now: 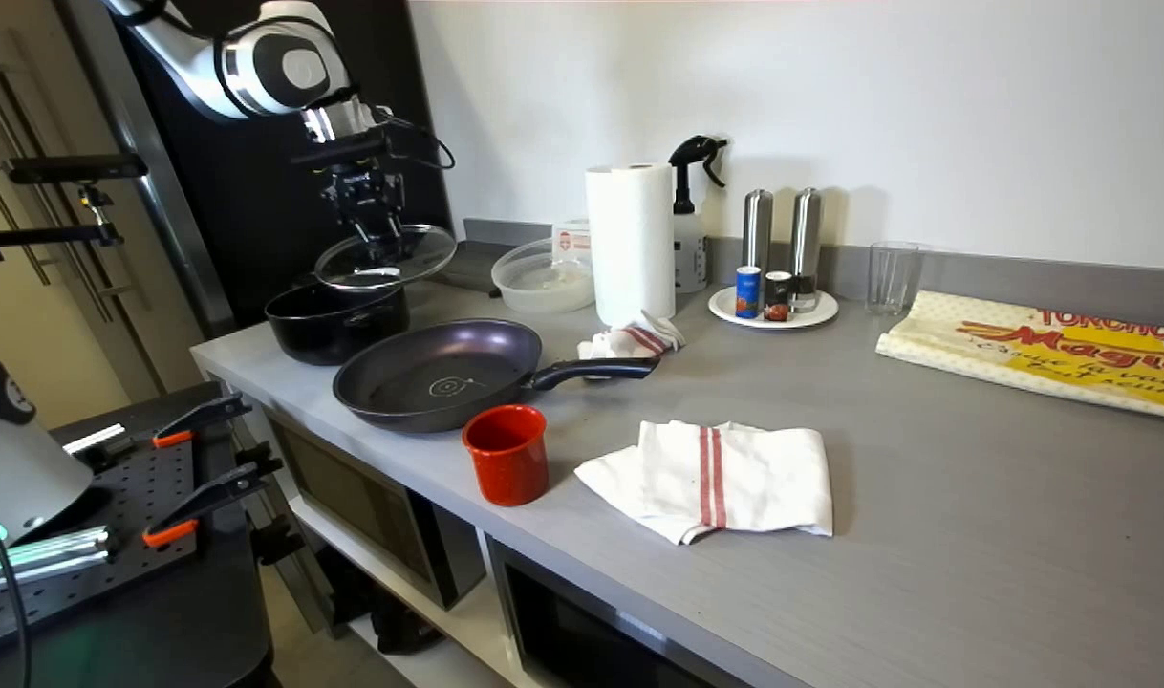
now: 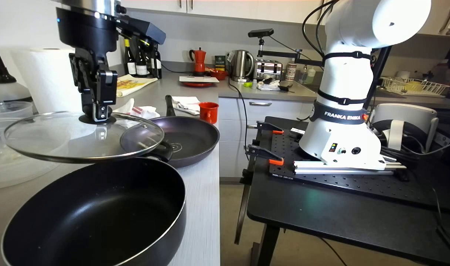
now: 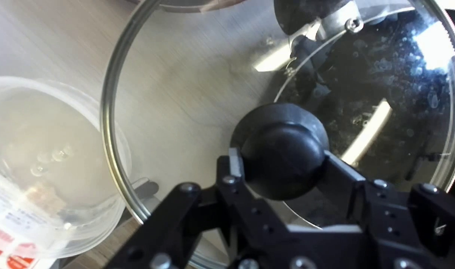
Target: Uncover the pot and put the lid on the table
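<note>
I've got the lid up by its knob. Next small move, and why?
I'd probably raise the lid a little before any sideways travel: the gripper holds its knob, and in the wrist view the lid overlaps both the pot and the clear plastic bowl, so lowering here might catch either.

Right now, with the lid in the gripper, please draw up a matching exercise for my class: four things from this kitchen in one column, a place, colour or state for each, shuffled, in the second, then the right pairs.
Things
1. lid
2. pot
3. cup
4. blue canister

Places, colours, states
A. red, beside the frying pan
B. held by the gripper
C. on the white plate
D. black, its inside in view

Right pairs: 1-B; 2-D; 3-A; 4-C
</note>
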Robot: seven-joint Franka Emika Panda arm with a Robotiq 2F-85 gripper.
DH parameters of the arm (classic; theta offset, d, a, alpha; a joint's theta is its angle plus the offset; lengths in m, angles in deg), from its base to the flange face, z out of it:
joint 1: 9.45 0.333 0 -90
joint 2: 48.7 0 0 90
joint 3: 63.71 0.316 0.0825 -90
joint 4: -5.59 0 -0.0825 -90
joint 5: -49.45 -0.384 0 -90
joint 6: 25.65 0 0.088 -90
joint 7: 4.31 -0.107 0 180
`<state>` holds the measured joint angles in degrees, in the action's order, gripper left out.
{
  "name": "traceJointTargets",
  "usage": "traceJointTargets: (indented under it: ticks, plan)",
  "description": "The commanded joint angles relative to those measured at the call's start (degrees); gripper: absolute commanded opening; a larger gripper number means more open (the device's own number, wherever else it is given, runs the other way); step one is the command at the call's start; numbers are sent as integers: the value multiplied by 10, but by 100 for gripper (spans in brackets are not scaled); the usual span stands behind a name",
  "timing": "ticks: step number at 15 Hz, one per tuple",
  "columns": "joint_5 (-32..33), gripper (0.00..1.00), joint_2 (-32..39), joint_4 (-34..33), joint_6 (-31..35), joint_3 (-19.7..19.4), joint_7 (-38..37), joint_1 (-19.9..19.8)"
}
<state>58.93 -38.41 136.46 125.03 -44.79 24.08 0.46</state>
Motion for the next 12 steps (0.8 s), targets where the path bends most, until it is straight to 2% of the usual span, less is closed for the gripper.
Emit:
traceJointTargets:
  ticks: [1,8,12]
  plan:
    - [-77,26,-37,34,33,-4,57,-30]
    - [-196,26,-70,59,39,-27,142,-69]
    - [-201,26,-72,46,39,-53,163,-68]
